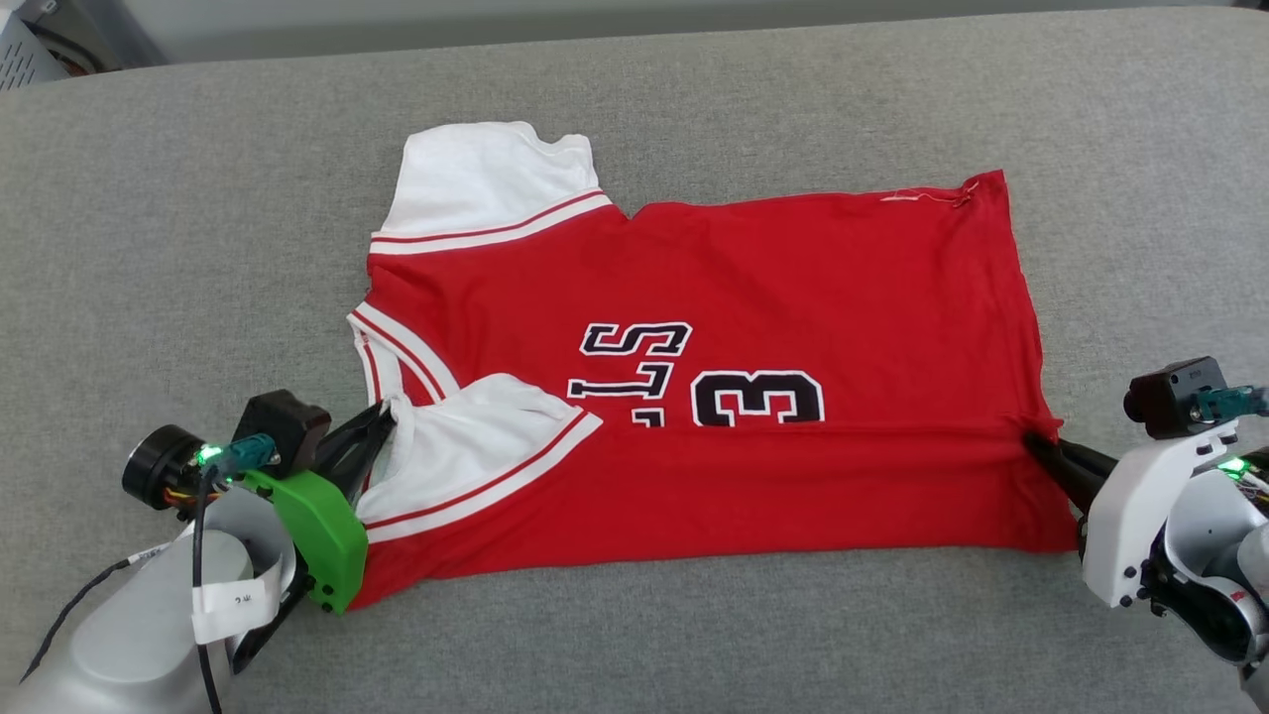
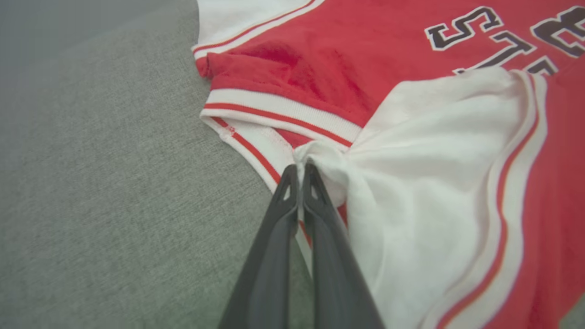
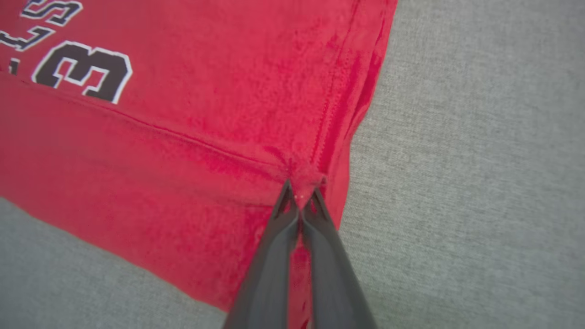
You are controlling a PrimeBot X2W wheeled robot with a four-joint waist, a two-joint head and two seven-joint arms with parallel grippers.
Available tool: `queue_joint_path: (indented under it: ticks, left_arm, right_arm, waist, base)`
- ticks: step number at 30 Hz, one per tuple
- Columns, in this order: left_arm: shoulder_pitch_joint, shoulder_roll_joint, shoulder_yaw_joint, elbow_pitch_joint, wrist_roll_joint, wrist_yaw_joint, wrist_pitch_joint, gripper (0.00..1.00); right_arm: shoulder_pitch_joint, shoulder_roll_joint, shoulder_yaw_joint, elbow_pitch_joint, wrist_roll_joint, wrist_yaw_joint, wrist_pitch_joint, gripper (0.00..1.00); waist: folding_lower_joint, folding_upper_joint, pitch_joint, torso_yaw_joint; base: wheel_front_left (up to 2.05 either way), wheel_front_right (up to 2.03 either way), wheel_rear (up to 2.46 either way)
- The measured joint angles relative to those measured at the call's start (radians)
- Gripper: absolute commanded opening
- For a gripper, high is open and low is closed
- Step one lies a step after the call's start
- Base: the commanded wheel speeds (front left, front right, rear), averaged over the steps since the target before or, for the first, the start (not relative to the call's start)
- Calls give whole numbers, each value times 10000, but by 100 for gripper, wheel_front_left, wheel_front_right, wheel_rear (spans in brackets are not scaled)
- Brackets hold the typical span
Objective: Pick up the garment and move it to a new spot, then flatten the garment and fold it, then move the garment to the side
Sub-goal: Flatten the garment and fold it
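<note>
From the head camera: my two claws pinch opposite ends of the red shirt (image 1: 753, 288), which lies spread sideways on the gray cloth surface (image 1: 694, 645). Its collar (image 1: 382, 352) is at my left and its hem (image 1: 1026, 327) at my right. The shirt's near side lies doubled up over its front, and the folded edge cuts across the black letters (image 1: 634, 362) and the number 3 (image 1: 758, 399). One white sleeve (image 1: 486, 178) lies flat at the shirt's far side. The other sleeve (image 1: 466, 436) rests on the red front beside the collar. My left claw (image 1: 382, 421) is clenched on that nearer sleeve. My right claw (image 1: 1036, 444) is clenched on red cloth at the hem end.

From my left wrist: my left claw (image 2: 299, 171) has both dark fingers pressed together on a gathered bunch of white sleeve (image 2: 434, 183) cloth, just beside the striped collar (image 2: 274, 109).

From my right wrist: my right claw (image 3: 300, 192) has its fingertips closed on a small pucker of red shirt (image 3: 205, 91) cloth at the hem (image 3: 338, 114) seam. A straight crease runs from that pinch toward the number 3 (image 3: 82, 71).
</note>
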State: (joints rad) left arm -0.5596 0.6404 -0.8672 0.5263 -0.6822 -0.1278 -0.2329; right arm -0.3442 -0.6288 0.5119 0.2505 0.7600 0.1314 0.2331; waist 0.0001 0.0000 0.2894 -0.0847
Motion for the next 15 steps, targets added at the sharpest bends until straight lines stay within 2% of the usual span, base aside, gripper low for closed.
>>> queue_joint_path:
  ticks: [9, 10, 11, 12, 15]
  left_arm:
    - [-440, -295, -754, 805, -627, 0, -230, 0]
    - [-456, -336, -755, 872, -715, 0, -230, 29]
    - [-474, -360, -767, 951, -736, -2, -232, 100]
    - [-491, -368, -752, 1014, -731, -2, -230, 100]
    - [-555, -362, -449, 1039, -698, -2, -230, 100]
  right_arm:
    - [-521, 138, 736, 1060, 219, 2, -642, 0]
    - [-539, 150, 767, 1122, 261, 2, -767, 18]
    - [-545, 163, 780, 1185, 288, 0, -888, 68]
    - [-545, 165, 788, 1212, 288, 0, -995, 100]
    - [-541, 109, 750, 1223, 288, 0, -1459, 100]
  waist:
    - [0, 0, -31, 115]
    - [0, 0, -65, 122]
    - [0, 0, -108, 129]
    - [0, 0, -147, 137]
    - [0, 0, -309, 196]
  base:
    - [0, 0, 0]
    - [0, 0, 0]
    - [0, 0, 0]
    - [0, 0, 0]
    - [0, 0, 0]
